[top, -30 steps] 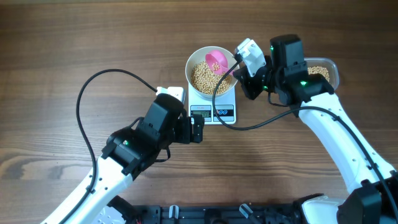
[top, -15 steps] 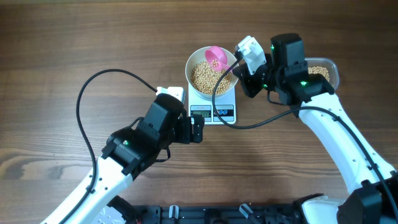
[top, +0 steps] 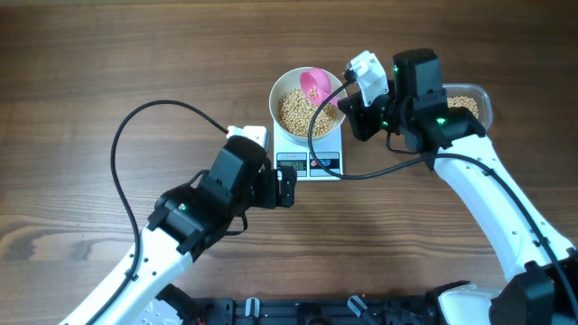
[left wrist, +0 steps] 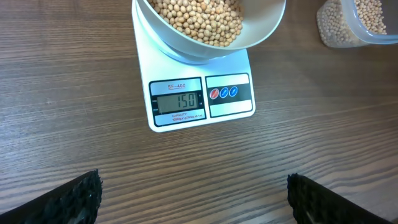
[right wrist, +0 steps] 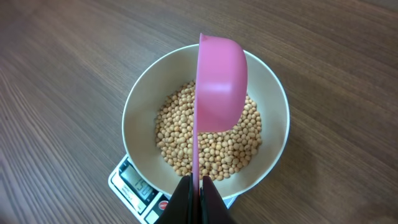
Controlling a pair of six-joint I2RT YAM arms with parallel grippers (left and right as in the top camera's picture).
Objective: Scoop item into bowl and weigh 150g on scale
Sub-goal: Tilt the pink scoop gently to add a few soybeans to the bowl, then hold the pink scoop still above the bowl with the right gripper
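Note:
The white bowl (top: 275, 101) stands on the white scale (top: 310, 164) and holds a heap of tan beans (top: 296, 114). In the left wrist view the scale (left wrist: 202, 96) shows 150 on its display. My right gripper (top: 347, 106) is shut on the handle of a pink scoop (top: 316, 85). The scoop (right wrist: 221, 81) hangs turned on its side over the beans (right wrist: 180, 143), and I see a few in it. My left gripper (left wrist: 194, 193) hovers open over bare wood just in front of the scale, with nothing between its fingers.
A clear plastic tub (top: 471, 101) with more beans sits right of the scale, partly under my right arm. It also shows at the top right of the left wrist view, tub (left wrist: 348, 25). A black cable (top: 126, 144) loops over the table on the left.
The pink scoop has turned slightly over the bowl with my right gripper. The left arm has not moved.

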